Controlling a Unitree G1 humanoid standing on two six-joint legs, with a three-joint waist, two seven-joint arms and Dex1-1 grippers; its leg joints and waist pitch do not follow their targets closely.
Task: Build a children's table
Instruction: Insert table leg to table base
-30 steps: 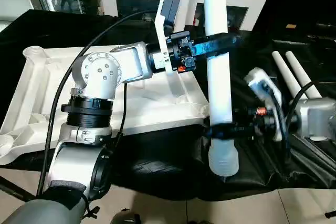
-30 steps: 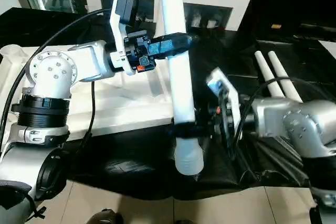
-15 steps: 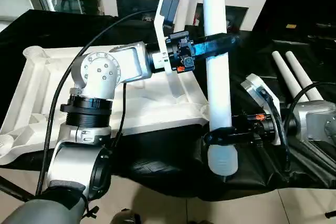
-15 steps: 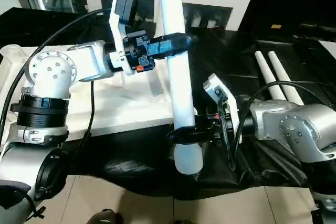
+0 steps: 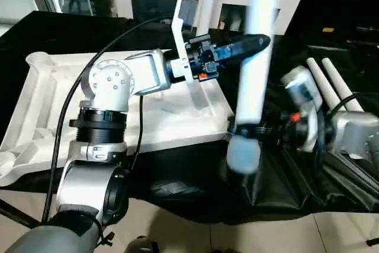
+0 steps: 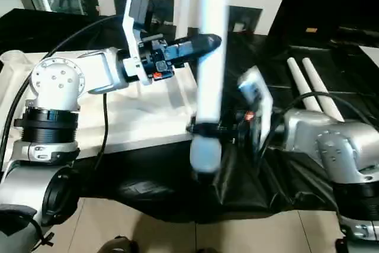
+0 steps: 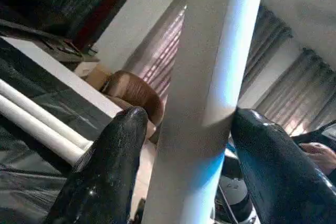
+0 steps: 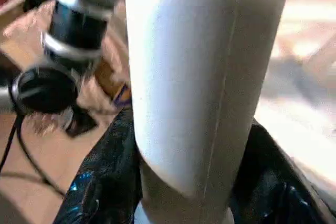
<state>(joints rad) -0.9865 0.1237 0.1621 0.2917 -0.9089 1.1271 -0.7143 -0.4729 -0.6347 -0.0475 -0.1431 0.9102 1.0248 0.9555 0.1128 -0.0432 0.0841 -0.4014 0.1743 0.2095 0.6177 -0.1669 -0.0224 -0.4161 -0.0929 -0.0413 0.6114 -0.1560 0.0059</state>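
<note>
The white ribbed plastic tabletop lies upside down at left, partly hidden by the silver forearm. The left gripper brackets the blurred long white tube leg with a gap on one side; the right gripper clamps its lower end. Two more white legs lie right, partly hidden by the right arm.

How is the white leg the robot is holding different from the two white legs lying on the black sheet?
The held leg stands nearly upright in the air; the two spare legs lie flat on the black sheet. The right gripper clamps the held leg near its bottom end and the left gripper's fingers sit either side of it; nothing touches the spare legs. All three are long white tubes.
</note>
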